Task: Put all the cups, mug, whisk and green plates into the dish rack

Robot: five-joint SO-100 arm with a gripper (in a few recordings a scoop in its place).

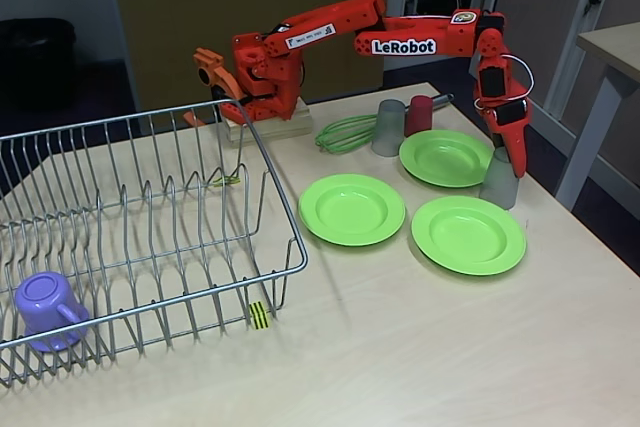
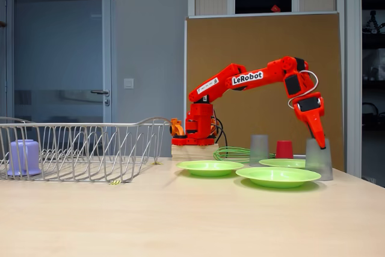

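From the raised fixed view, the dish rack (image 1: 150, 237) fills the left of the worktop (image 1: 400, 347), with the lilac mug (image 1: 48, 309) lying inside its near left corner. To the right sit three green plates (image 1: 352, 209) (image 1: 445, 157) (image 1: 468, 235) in a loose triangle. Behind them the whisk (image 1: 347, 133) lies with its green loops beside a grey cup (image 1: 389, 128), and the red cup (image 1: 419, 115) stands just beside that. The orange arm reaches over the plates, and its hand (image 1: 505, 152) comes down at a second grey cup (image 1: 499, 179), standing between the two right-hand plates at their far edge. I cannot tell whether the fingers are spread or pinching the cup.

From the low fixed view, the mug (image 2: 24, 157) shows through the rack's (image 2: 84, 148) wires at far left. The plates (image 2: 210, 167) (image 2: 278, 176) (image 2: 283, 162) overlap edge-on. The hand's (image 2: 319, 133) tip dips toward the grey cup (image 2: 319, 159) at its rim, though the grip stays unclear. The other grey cup (image 2: 258, 148) and red cup (image 2: 284, 149) stand behind, the whisk (image 2: 231, 153) low beside them.
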